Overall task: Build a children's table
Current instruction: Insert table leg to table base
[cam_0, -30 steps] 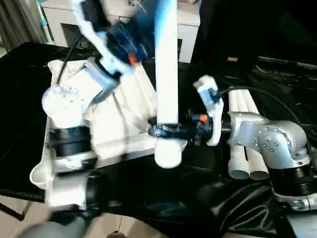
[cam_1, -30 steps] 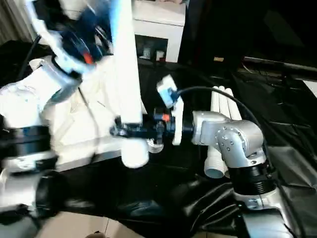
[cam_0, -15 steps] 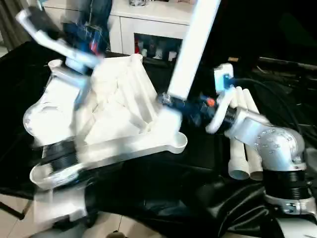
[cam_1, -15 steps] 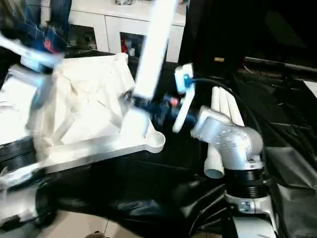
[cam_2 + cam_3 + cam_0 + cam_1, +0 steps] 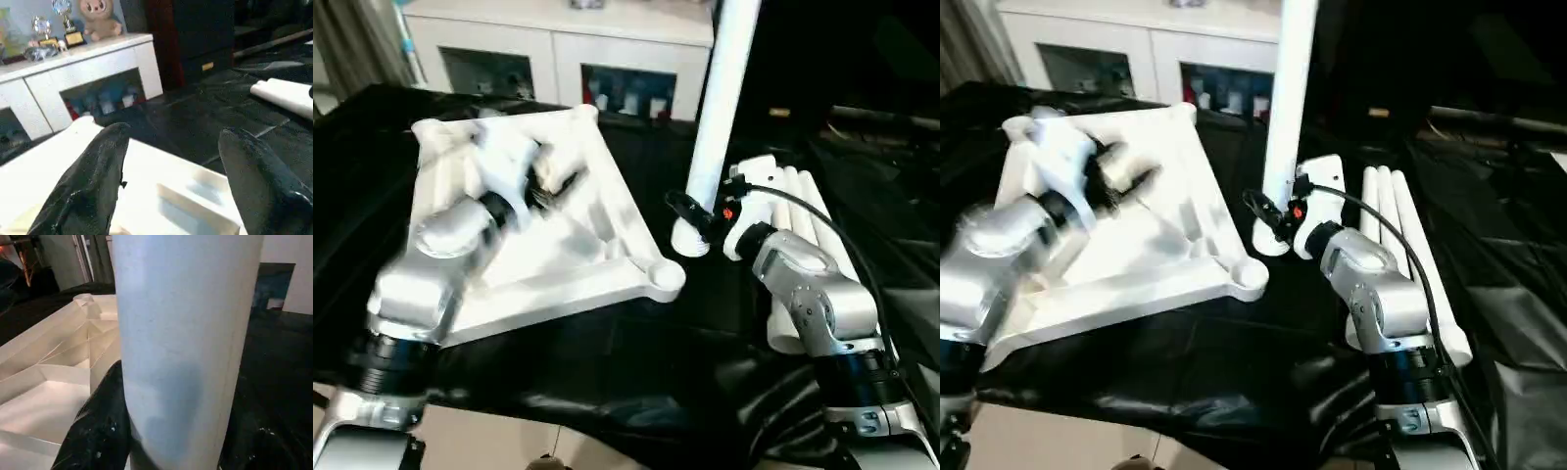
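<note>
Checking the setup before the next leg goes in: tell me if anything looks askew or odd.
Nothing is broken. The tabletop lies underside up, skewed on the black cloth. The leg in the right gripper stands beside the near corner socket, not in it.

No readable txt, labels, brands or nos. showing anywhere. The trophies point(image 5: 68, 34) on the white cabinet point(image 5: 78, 73) are carrying small plaques, but the lettering is too small to make out.
</note>
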Controlling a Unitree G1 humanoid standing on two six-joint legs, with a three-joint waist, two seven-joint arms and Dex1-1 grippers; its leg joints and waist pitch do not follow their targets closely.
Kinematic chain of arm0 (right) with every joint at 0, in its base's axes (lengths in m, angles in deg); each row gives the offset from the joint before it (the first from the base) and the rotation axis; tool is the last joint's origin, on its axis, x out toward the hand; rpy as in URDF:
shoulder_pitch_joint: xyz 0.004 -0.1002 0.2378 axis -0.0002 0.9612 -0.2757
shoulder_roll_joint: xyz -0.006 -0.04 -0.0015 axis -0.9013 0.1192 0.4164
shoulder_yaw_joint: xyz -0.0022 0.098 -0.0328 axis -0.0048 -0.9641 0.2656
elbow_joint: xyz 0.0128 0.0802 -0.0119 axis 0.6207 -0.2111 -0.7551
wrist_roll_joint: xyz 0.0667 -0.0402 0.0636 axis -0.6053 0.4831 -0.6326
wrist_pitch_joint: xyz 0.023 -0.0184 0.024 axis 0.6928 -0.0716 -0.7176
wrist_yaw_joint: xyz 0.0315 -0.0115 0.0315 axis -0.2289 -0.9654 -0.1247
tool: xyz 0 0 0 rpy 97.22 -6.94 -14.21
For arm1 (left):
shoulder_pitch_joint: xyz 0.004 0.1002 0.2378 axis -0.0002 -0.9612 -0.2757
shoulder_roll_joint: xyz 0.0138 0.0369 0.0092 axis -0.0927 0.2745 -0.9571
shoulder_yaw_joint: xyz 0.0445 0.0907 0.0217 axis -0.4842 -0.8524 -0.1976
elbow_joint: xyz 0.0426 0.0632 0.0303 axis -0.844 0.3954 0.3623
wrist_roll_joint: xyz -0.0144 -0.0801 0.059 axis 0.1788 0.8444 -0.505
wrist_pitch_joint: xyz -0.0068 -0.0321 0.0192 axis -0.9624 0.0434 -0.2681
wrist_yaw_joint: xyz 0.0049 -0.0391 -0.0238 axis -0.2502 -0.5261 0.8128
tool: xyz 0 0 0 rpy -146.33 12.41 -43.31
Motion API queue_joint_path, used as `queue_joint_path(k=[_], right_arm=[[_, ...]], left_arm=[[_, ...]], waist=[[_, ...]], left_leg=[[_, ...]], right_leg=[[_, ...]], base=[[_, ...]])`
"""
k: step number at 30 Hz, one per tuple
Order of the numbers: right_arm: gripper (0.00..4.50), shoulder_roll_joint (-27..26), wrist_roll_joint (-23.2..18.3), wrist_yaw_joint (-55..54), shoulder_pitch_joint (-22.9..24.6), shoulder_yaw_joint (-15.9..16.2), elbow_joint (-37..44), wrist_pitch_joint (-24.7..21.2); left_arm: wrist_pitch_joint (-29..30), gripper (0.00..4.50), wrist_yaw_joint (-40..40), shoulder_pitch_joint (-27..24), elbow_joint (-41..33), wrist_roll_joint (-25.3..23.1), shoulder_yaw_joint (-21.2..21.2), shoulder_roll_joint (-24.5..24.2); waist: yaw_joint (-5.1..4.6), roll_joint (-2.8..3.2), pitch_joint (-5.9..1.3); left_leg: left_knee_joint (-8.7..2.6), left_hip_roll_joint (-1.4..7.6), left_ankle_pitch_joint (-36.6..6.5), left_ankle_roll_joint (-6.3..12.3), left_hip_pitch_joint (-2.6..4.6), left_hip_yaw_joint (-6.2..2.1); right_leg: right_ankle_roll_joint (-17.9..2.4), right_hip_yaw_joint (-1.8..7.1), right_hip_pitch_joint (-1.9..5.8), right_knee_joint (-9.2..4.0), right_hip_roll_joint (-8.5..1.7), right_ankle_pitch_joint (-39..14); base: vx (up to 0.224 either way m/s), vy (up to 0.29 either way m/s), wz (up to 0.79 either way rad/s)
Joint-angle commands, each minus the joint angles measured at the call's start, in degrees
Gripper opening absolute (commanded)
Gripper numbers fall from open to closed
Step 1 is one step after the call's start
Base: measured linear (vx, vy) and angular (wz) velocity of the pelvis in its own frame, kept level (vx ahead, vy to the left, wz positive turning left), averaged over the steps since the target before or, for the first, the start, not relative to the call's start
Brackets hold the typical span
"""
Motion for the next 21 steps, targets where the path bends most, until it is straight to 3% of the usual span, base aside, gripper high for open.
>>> queue_joint_path(k=[1,2,3,4,5,6,7,8,9,10,11,12,13,14,15,17,21], right_arm=[[1.88,-0.2,1.1,-0.8,0.1,0.3,1.1,1.5],[1.88,-1.8,-0.6,1.3,2.4,-0.8,2.2,3.5],[1.88,-3.6,-2.4,3.8,4.4,-1.8,2.8,5.6],[1.88,-4.2,-3.3,4.7,5.0,-2.2,3.0,5.9],[1.88,-4.8,-3.8,5.1,5.4,-2.4,2.3,7.0],[1.88,-5.0,-3.7,5.1,5.2,-2.2,0.8,8.5],[1.88,-5.2,-4.5,5.9,5.4,-2.2,0.6,8.5],[1.88,-5.2,-5.1,7.0,5.6,-2.2,0.4,8.8],[1.88,-5.0,-3.8,7.1,5.9,-1.5,-0.2,11.5],[1.88,-4.8,-3.4,7.1,5.9,-1.2,-0.3,12.2],[1.88,-4.8,-2.5,6.9,5.9,-0.8,-0.8,13.6],[1.88,-5.4,-2.2,6.9,5.2,-1.4,-3.1,15.5],[1.88,-5.6,-2.2,7.0,5.1,-1.6,-3.5,15.8],[1.88,-5.8,-2.1,7.1,5.3,-2.1,-4.2,16.3],[1.88,-5.8,-0.5,6.5,4.9,-2.5,-5.3,17.6],[1.88,-6.3,-1.3,7.7,4.7,-2.7,-5.1,17.7],[1.88,-5.7,-1.4,9.3,4.4,-2.0,-5.8,18.9]], left_arm=[[-1.0,3.30,0.7,-0.7,-1.3,-1.3,-0.5,-0.3],[-1.8,3.30,4.1,-5.4,-2.8,-0.4,-1.9,0.1],[-2.7,3.30,7.3,-9.5,-3.7,0.0,-3.7,0.3],[-2.7,3.30,8.1,-10.5,-3.8,0.0,-4.5,0.1],[-4.0,3.30,10.4,-11.8,-3.2,0.2,-6.3,-0.7],[-4.9,3.30,12.1,-12.0,-2.0,0.6,-8.2,-1.5],[-5.9,3.48,11.9,-11.9,-1.2,0.5,-8.1,-1.1],[-6.9,3.58,11.5,-11.6,-0.1,0.5,-7.7,-0.3],[-7.7,3.65,11.4,-11.3,1.5,0.4,-6.5,1.1],[-7.9,3.65,11.4,-11.3,1.8,0.4,-6.2,1.4],[-8.1,3.71,12.3,-11.2,2.4,0.7,-5.9,1.6],[-8.1,3.84,12.2,-10.9,4.1,0.6,-5.4,2.4],[-8.1,3.98,12.2,-10.8,4.3,0.6,-5.3,2.6],[-8.3,4.05,11.4,-11.1,4.6,-0.1,-5.3,3.2],[-9.1,4.13,9.8,-11.0,5.6,-3.4,-6.3,3.2],[-11.3,4.35,11.0,-10.8,7.3,-5.6,-8.0,2.3],[-10.0,4.44,18.5,-10.3,7.0,-2.3,-10.5,0.9]], waist=[[-0.16,1.22,-4.47],[-0.49,-1.59,-4.38],[0.00,-0.36,-4.34],[-0.22,-0.03,-4.08],[-0.61,0.83,-4.15],[-0.57,1.17,-4.44],[-0.53,0.94,-4.69],[-0.37,1.69,-4.77],[-0.41,1.44,-4.59],[-0.35,1.69,-4.41],[-0.19,1.43,-4.29],[0.03,1.95,-4.23],[-0.19,1.60,-3.93],[-0.01,2.26,-3.89],[-0.20,2.42,-3.91],[-0.32,1.53,-4.13],[-0.08,1.86,-4.52]], left_leg=[[-3.91,1.15,-9.0,-2.84,0.21,0.10],[-4.06,1.24,-8.8,-1.91,-0.12,0.42],[-4.23,1.50,-8.2,-1.49,-0.36,0.18],[-4.38,1.63,-9.2,-1.19,-0.20,0.28],[-4.47,1.63,-11.1,-1.15,0.34,0.21],[-4.38,1.59,-10.8,-1.26,0.43,0.10],[-4.27,1.54,-9.3,-1.25,0.50,0.16],[-4.11,1.49,-8.7,-1.20,0.40,0.13],[-4.14,1.49,-9.6,-1.03,0.37,0.17],[-4.22,1.45,-10.4,-1.20,0.17,0.14],[-4.27,1.41,-12.0,-1.45,0.30,0.19],[-4.32,1.37,-12.7,-1.65,0.31,0.06],[-4.49,1.30,-14.8,-1.71,0.28,0.10],[-4.53,1.34,-16.4,-1.94,0.48,-0.10],[-4.54,1.44,-16.9,-2.02,0.56,-0.08],[-4.58,1.29,-15.4,-1.20,0.36,-0.07],[-4.42,1.51,-11.3,-0.82,0.18,-0.05]], right_leg=[[-8.8,2.83,3.84,-3.78,-3.75,-7.4],[-8.1,2.83,4.01,-4.33,-3.86,-9.1],[-7.4,2.99,4.07,-3.96,-4.62,-11.4],[-7.1,3.11,3.51,-4.34,-4.59,-12.7],[-6.8,3.07,3.02,-4.75,-4.17,-14.0],[-6.9,3.07,3.19,-4.46,-4.08,-12.8],[-7.9,3.11,3.14,-4.00,-3.82,-8.7],[-9.0,2.99,3.14,-3.75,-3.74,-5.6],[-9.8,2.90,3.18,-3.87,-3.69,-4.9],[-9.8,2.85,3.25,-4.00,-3.80,-5.9],[-9.5,2.83,3.32,-4.30,-3.93,-8.8],[-9.2,2.82,3.29,-4.32,-4.05,-10.4],[-8.4,2.78,3.16,-4.85,-4.08,-14.4],[-7.6,2.78,3.10,-5.12,-4.24,-18.4],[-7.4,2.85,2.94,-5.31,-4.20,-18.9],[-6.2,2.95,3.25,-5.35,-4.05,-18.8],[-7.6,3.03,3.25,-4.63,-4.19,-13.7]], base=[[0.000,0.000,0.00],[0.000,0.000,0.00],[0.000,0.000,0.00],[0.000,0.000,0.00],[0.000,0.000,0.00],[0.000,0.000,0.00],[0.000,0.000,0.00],[0.000,0.000,0.00],[0.000,0.000,0.00],[0.000,0.000,0.00],[0.000,0.000,0.00],[0.000,0.000,0.00],[0.000,0.000,0.00],[0.000,0.000,0.00],[0.000,0.000,0.00],[0.000,0.000,0.00],[0.000,0.000,0.00]])
